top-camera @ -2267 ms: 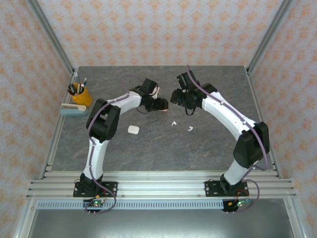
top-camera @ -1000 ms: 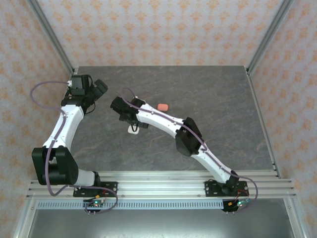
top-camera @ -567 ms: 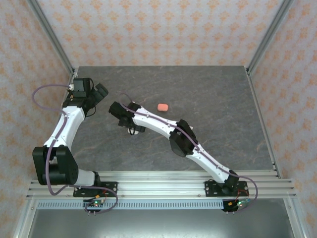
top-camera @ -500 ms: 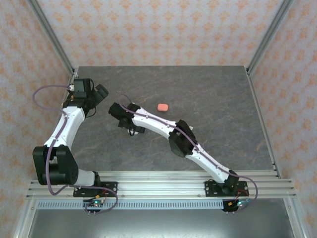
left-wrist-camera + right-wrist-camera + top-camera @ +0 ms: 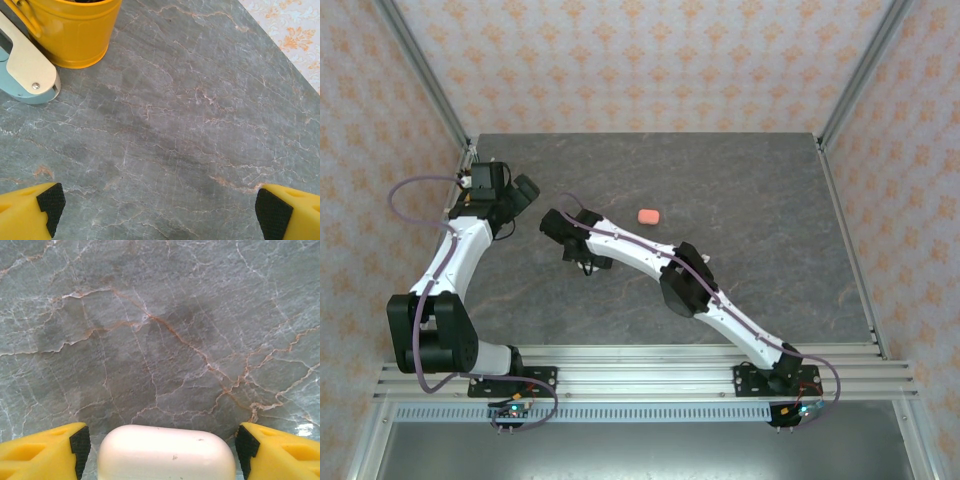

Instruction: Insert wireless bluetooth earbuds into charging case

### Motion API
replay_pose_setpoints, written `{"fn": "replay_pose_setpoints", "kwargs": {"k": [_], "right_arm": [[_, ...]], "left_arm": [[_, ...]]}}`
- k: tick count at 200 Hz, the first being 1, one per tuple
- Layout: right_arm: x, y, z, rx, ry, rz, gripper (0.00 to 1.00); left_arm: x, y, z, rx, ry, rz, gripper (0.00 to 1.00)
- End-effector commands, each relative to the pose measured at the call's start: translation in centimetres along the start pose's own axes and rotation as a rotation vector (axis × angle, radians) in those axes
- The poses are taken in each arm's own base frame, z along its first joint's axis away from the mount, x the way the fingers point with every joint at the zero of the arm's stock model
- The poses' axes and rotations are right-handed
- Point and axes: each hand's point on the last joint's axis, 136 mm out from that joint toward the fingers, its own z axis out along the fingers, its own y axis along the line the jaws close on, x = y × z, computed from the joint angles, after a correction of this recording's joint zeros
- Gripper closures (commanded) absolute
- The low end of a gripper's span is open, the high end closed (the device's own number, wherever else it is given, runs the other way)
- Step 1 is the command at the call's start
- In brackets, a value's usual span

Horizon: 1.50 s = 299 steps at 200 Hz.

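A closed white charging case [image 5: 166, 452] lies on the grey marble table, in the gap of my right gripper [image 5: 162, 445]. The jaws stand open, with a sliver of table showing between each black pad [image 5: 80, 444] and the case. From above, that gripper [image 5: 584, 260] reaches far to the left and covers the white case. A closed coral-pink case [image 5: 648, 216] lies alone further back. My left gripper [image 5: 161, 210] hangs open over bare table at the back left [image 5: 525, 187], nothing between its fingers. One earbud shows beside my right arm's elbow.
A yellow cup [image 5: 75, 30] and a teal-and-cream desk tool [image 5: 25, 70] stand just beyond my left gripper, near the table's left rail [image 5: 448, 215]. My right arm [image 5: 670, 275] lies diagonally across the table's middle.
My right gripper has slid a little left over the white case and its jaws have narrowed around it. The left arm has barely moved.
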Motion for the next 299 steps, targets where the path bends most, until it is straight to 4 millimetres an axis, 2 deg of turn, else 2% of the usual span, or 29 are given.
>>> {"fn": "replay_pose_setpoints", "kwargs": {"k": [1,32,61,88,124,172,198,220,251,268,280,299], "right_arm": [[1.9,-0.6,-0.3,0.024,0.065,-0.043,0.22],[2.2,-1.2,-0.6,0.038,0.07,-0.053,0.25],[2.3,-1.9,-1.2,0.051,0.068,-0.055,0.36],[1.7,-2.9,-2.3,0.069,0.032,-0.058,0.45],[0.6,-4.7,-3.8,0.099,-0.008,-0.086,0.5],[0.0,-8.4,-4.6,0.124,-0.006,-0.127,0.51],[0.2,-10.3,-4.8,0.125,0.008,-0.148,0.51],[0.6,-11.3,-4.7,0.113,0.032,-0.161,0.51],[1.2,-11.7,-4.3,0.098,0.067,-0.182,0.5],[1.3,-11.7,-4.2,0.102,0.073,-0.189,0.48],[1.3,-11.6,-4.1,0.095,0.076,-0.189,0.44],[1.2,-11.1,-4.1,0.071,0.073,-0.214,0.32]], "left_arm": [[-0.8,0.2,-0.4,0.005,-0.037,-0.037,0.0],[-0.7,0.2,-0.2,0.008,-0.029,-0.04,0.0],[-0.5,0.1,-0.1,0.014,-0.023,-0.045,0.0],[-0.3,0.0,0.0,0.025,-0.014,-0.045,0.0],[0.7,-1.1,-0.1,0.093,0.018,-0.039,0.0],[3.6,-4.7,-1.5,0.211,0.059,0.062,0.0],[5.4,-5.6,-2.5,0.243,0.074,0.115,0.0],[5.9,-4.9,-3.6,0.247,0.045,0.113,0.0],[5.1,-2.6,-5.2,0.201,-0.047,0.04,0.0],[4.9,-2.4,-6.1,0.206,-0.067,0.056,0.0],[4.7,-2.4,-6.5,0.205,-0.071,0.072,0.0],[4.9,-2.8,-6.8,0.222,-0.056,0.11,0.0]]}}
